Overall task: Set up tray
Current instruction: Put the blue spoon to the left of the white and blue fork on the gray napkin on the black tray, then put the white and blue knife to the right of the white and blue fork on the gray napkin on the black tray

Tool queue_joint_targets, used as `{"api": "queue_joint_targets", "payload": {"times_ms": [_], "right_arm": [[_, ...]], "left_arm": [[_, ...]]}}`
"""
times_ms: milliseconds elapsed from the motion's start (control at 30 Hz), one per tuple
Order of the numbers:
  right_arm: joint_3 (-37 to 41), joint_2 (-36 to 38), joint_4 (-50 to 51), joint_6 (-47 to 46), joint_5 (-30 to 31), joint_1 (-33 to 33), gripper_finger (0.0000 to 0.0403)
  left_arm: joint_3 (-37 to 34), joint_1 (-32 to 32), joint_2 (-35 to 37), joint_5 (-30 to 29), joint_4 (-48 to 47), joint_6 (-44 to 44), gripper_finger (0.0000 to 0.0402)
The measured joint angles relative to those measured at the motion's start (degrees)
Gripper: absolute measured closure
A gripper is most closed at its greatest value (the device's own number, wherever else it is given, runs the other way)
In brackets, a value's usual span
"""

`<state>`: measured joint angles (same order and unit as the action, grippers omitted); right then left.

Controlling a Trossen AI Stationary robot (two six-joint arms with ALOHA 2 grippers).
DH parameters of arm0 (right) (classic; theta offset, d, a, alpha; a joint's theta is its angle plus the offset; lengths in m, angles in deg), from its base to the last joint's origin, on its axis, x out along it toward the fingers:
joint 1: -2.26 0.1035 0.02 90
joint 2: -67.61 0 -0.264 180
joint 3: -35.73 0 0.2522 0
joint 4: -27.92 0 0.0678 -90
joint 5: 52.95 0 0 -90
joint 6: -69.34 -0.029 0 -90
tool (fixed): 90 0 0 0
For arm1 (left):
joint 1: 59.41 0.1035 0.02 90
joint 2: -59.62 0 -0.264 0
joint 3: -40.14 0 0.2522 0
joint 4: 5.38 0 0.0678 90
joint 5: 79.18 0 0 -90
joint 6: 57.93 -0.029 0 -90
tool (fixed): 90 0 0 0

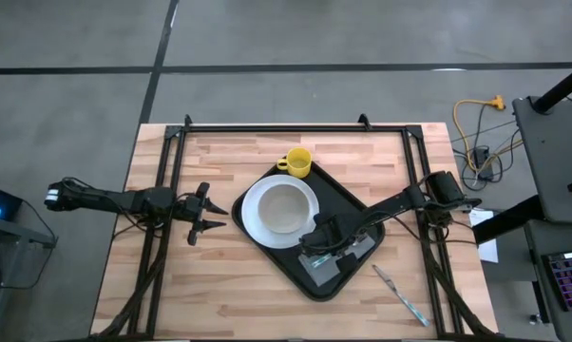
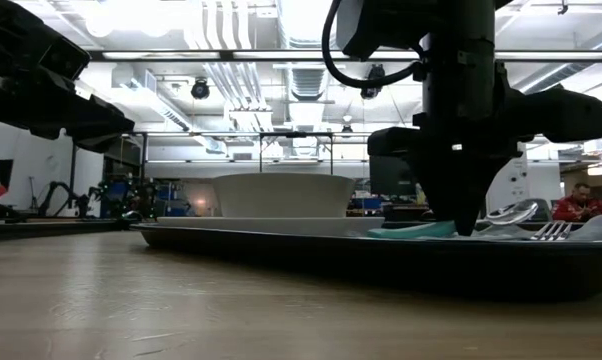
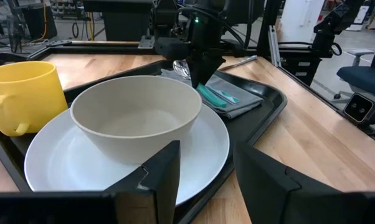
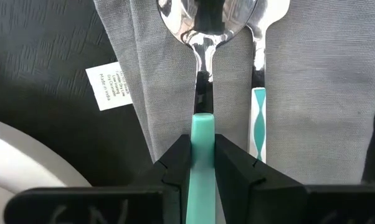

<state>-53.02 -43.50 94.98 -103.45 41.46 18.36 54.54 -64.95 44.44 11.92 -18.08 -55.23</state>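
Right tool point(image 4: 203, 163) pinching teal spoon handle point(image 4: 202, 155) over grey napkin point(image 4: 324, 93) on tray point(image 1: 357, 204), frame centre-right. Left tool point(image 1: 206, 215) part open, idle, tabletop point(image 1: 219, 285) centre-left.

The spoon point(image 4: 205, 25) loses its bowl tip off frame, its teal handle swallowed by the right gripper point(image 4: 203, 163). Beside the spoon, the fork point(image 4: 260, 93) shows no tines (cropped away).

Even overhead room light falls on the table, shadows soft. From table height the ceiling strips point(image 2: 281, 55) glare white and the arms turn to silhouettes (near wood blurs). Ahead of the right gripper point(image 4: 203, 152), the spoon point(image 4: 203, 25) bowl mirrors highlights.
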Motion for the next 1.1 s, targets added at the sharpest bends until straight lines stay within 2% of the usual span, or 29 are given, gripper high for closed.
{"api": "queue_joint_targets", "payload": {"times_ms": [633, 1100], "right_arm": [[0.0, 0.0, -0.13, 0.01, -0.09, 0.0, 0.0351], [0.0, 0.0, -0.96, 0.27, -0.07, 0.0, 0.0277]], "left_arm": [[0.0, -0.02, 0.0, 0.0, -0.02, 0.0, 0.0266], [0.0, 0.0, 0.0, 0.0, -0.02, 0.0, 0.0266]]}}
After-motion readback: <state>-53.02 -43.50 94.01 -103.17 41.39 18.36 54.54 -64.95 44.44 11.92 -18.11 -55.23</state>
